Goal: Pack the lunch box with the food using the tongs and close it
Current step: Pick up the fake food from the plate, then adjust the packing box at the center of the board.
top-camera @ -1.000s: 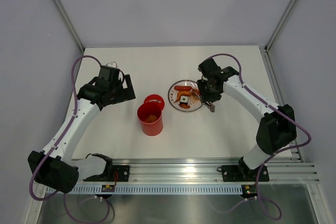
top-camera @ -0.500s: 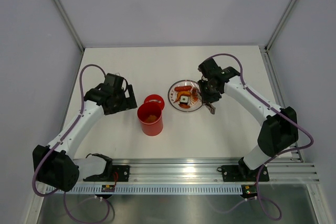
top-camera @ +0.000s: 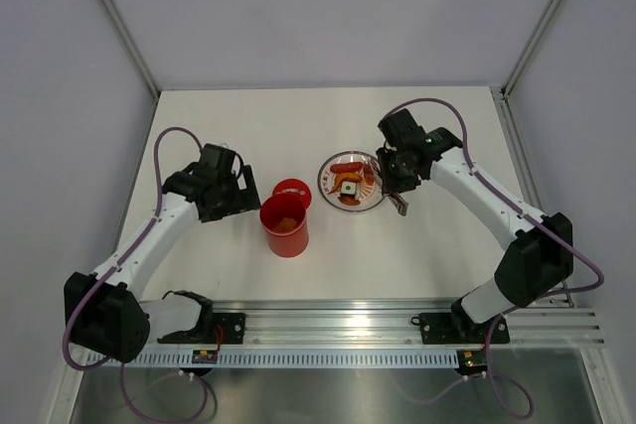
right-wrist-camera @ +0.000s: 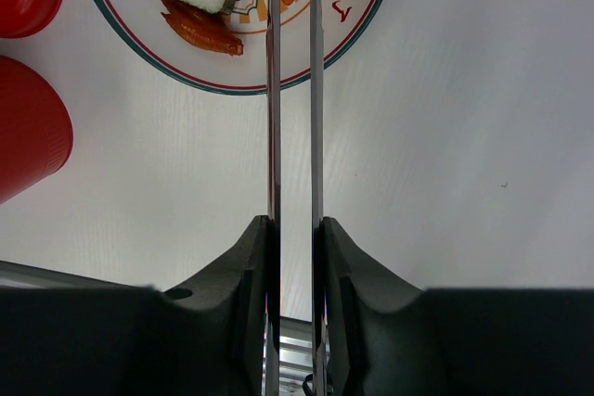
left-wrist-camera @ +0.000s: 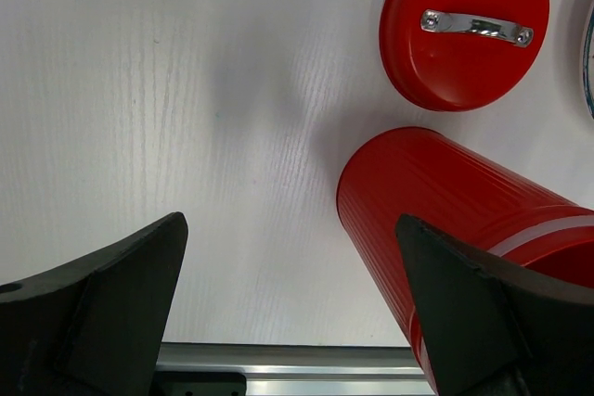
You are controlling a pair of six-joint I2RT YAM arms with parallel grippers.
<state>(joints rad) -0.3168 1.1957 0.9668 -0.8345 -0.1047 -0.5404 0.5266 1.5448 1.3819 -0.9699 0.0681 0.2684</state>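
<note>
Round white plate [top-camera: 325, 181] is sitting right of centre on the white table [top-camera: 328, 116], showing orange print and a thin teal ring inside the rim. Table top is showing faint wood grain. Silver rail [top-camera: 338, 315] is running left to right along the near edge, with a slotted strip [top-camera: 338, 356] lying just nearer. Left post [top-camera: 114, 17] and right post [top-camera: 545, 17] are angling out from the far corners, pale grey walls [top-camera: 328, 7] closing in three sides.
</note>
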